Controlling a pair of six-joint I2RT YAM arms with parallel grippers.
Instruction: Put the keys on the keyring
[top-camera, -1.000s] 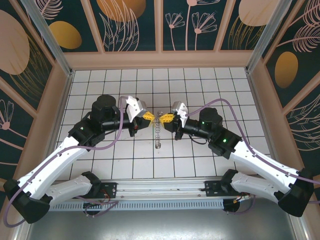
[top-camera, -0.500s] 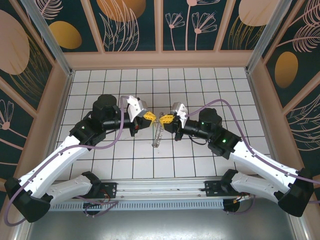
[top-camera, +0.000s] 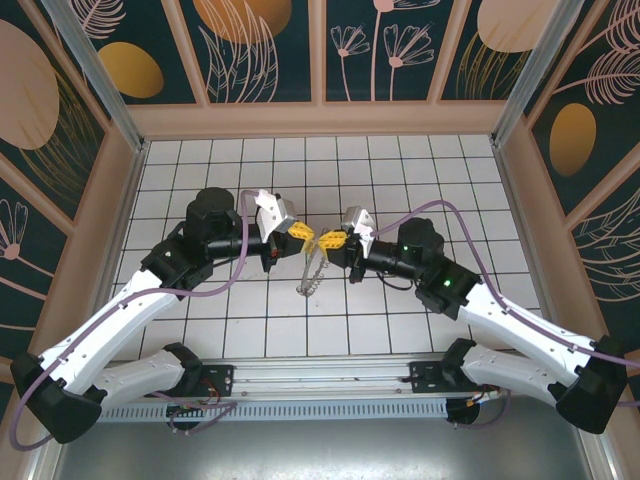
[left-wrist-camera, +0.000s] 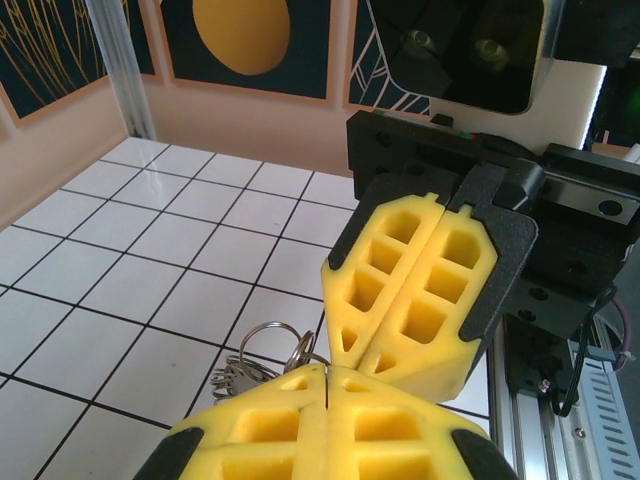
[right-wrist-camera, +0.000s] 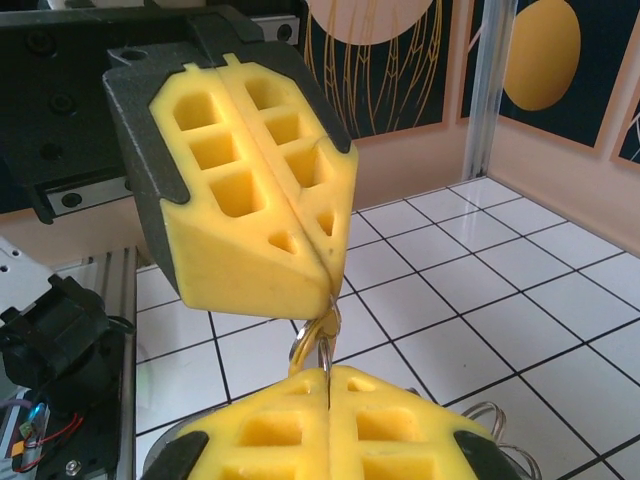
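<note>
Over the middle of the tiled floor my two grippers meet tip to tip. In the right wrist view the left gripper (right-wrist-camera: 330, 288) is shut on a thin metal loop of the keyring (right-wrist-camera: 330, 322) sticking out of its seam. My right gripper (right-wrist-camera: 327, 374) is shut on a thin wire loop of the keyring (right-wrist-camera: 302, 342), right under the left gripper. From above, the keyring (top-camera: 311, 270) hangs slanting below the left gripper (top-camera: 303, 234) and the right gripper (top-camera: 330, 240). In the left wrist view the keyring's loops (left-wrist-camera: 262, 340) dangle left of the right gripper, which touches the left gripper.
Peach walls (top-camera: 320, 118) box in the white tiled floor (top-camera: 400, 180) at the back and sides. A metal rail (top-camera: 320, 378) carrying the arm bases runs along the near edge. Purple cables loop off both arms.
The two grippers have barely moved. The hanging keyring has swung from straight down to a slant towards the lower left.
</note>
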